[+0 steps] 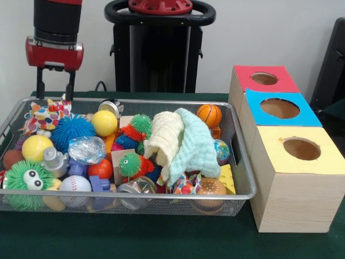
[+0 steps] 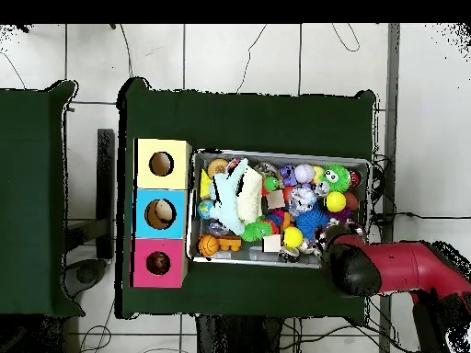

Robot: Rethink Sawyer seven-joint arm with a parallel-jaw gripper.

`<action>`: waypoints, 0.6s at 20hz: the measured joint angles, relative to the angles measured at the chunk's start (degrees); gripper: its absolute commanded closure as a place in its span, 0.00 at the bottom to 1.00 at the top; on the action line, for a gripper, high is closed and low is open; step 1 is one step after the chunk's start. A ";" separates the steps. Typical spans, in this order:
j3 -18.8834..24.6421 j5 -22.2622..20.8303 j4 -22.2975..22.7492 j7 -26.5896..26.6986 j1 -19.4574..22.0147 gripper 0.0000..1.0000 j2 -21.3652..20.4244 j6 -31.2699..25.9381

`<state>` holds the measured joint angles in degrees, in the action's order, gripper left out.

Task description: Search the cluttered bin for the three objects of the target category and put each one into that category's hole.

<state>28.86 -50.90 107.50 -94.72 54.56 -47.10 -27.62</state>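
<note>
The bin of silver wire mesh is full of mixed toys and also shows in the overhead view. In it lie an orange basketball, a yellow ball, a white baseball, a blue spiky ball, and pale yellow and mint cloths. The hole in the red-topped box is the farthest of three; it also shows in the overhead view. My gripper hangs open and empty above the bin's far left corner, over a spotted fabric toy.
The blue-topped box and the yellow-topped box stand in a row with the red one, right of the bin. A green fuzzy toy with eyes lies at the front left. The robot pedestal stands behind the bin.
</note>
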 measured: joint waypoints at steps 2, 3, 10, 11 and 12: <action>-0.02 -1.56 -0.03 0.00 0.04 0.00 0.97 0.00; -0.01 -1.96 -0.03 0.00 0.05 0.00 1.28 0.01; -0.06 -4.66 -0.05 0.00 0.57 0.00 4.52 0.01; -0.07 -4.85 -0.05 0.00 0.62 0.00 4.79 0.01; -0.09 -4.97 -0.05 0.00 0.67 0.00 4.99 0.01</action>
<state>28.77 -55.87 107.45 -94.72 55.23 -42.12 -27.61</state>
